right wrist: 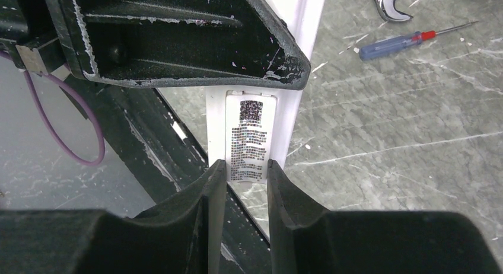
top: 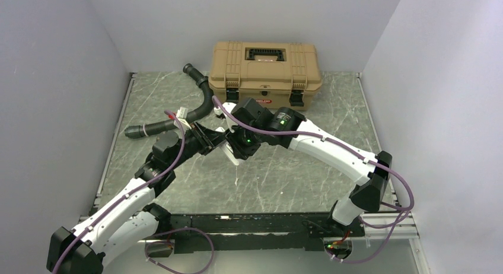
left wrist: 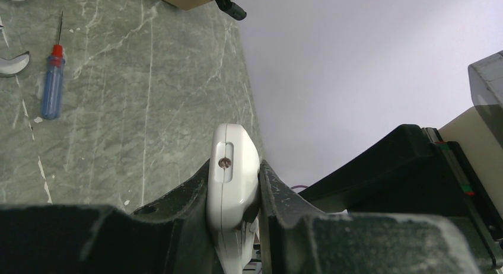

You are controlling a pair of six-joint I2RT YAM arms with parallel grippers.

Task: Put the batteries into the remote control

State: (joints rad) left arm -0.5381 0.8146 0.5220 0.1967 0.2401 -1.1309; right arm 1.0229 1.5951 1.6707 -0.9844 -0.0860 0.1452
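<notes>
My left gripper is shut on the white remote control and holds it edge-on above the table, a small screw showing on its end. In the top view the remote hangs between both grippers at mid-table. The right wrist view shows its back, with a printed label on the battery cover. My right gripper has its jaws narrowly apart with the battery cover between them. Its fingertips sit right at the label's lower end; contact cannot be told. The left gripper is just above. No batteries are visible.
A blue-and-red screwdriver and a steel wrench lie on the marble table; both also show in the left wrist view, screwdriver and wrench. A tan toolbox stands at the back. A black corrugated hose lies back left.
</notes>
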